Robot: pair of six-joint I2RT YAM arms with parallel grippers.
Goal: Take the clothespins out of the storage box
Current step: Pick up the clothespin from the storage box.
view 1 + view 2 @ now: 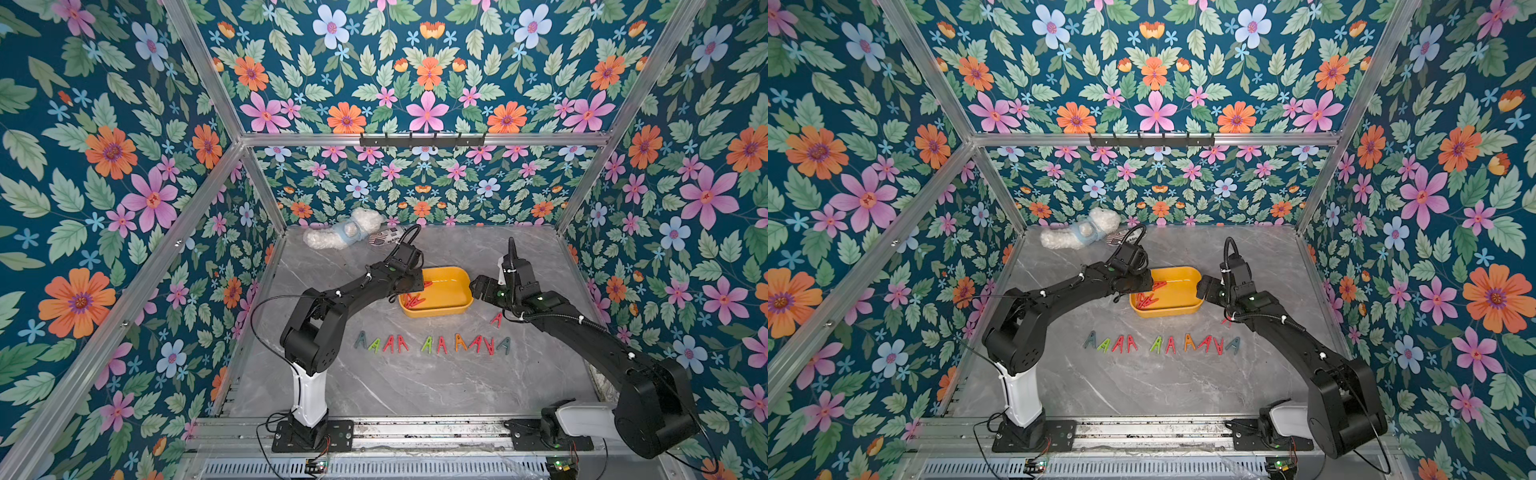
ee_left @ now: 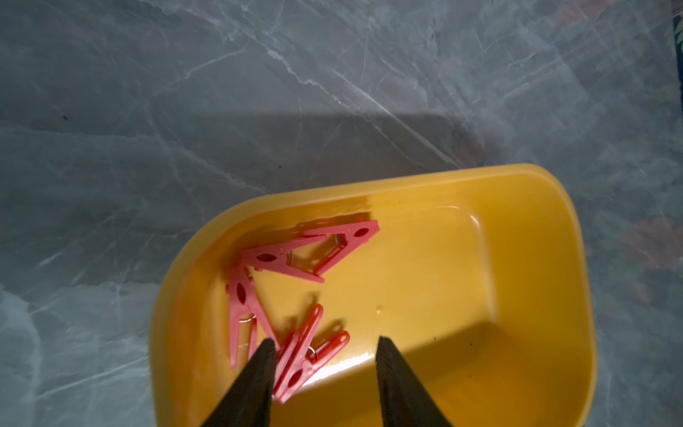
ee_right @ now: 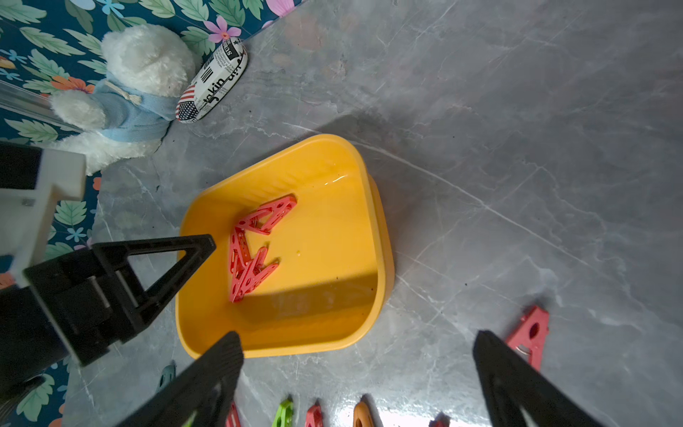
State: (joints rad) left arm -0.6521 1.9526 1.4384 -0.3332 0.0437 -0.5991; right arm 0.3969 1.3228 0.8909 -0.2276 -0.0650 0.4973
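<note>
**A:** Is there any writing to read?

**B:** Only on the printed case (image 3: 212, 83), which lies far beyond the right pincer (image 3: 356, 345) and touches the white plush toy (image 3: 144, 74). It says "takin" in black letters next to a stars-and-stripes patch. The smaller newsprint lines are too blurred to read.

**A:** How does the left arm (image 1: 345, 297) stand?

**B:** Its elbow is bent and its wrist tips down into the yellow storage box (image 3: 306, 342). The left pincer (image 2: 327, 344) is partly spread. A red clothespin (image 2: 310, 355) lies below its jaws, touching neither finger. It looks unpinched, though that corner is dim.

**A:** And the right arm (image 1: 582, 332)?

**B:** It stretches low from its base. The right pincer sits outside the box, near its end wall, spread wide and holding nothing.

**A:** Where are the clothespins?

**B:** A red cluster (image 2: 295, 258) lies on the box floor, just ahead of the left pincer's tips. One loose red clothespin (image 3: 528, 340) lies on the bench (image 1: 415, 386), just beside a finger of the right pincer. A mixed-colour row (image 1: 432, 344) lies on the bench behind both pincers, toward the arm bases.
</note>
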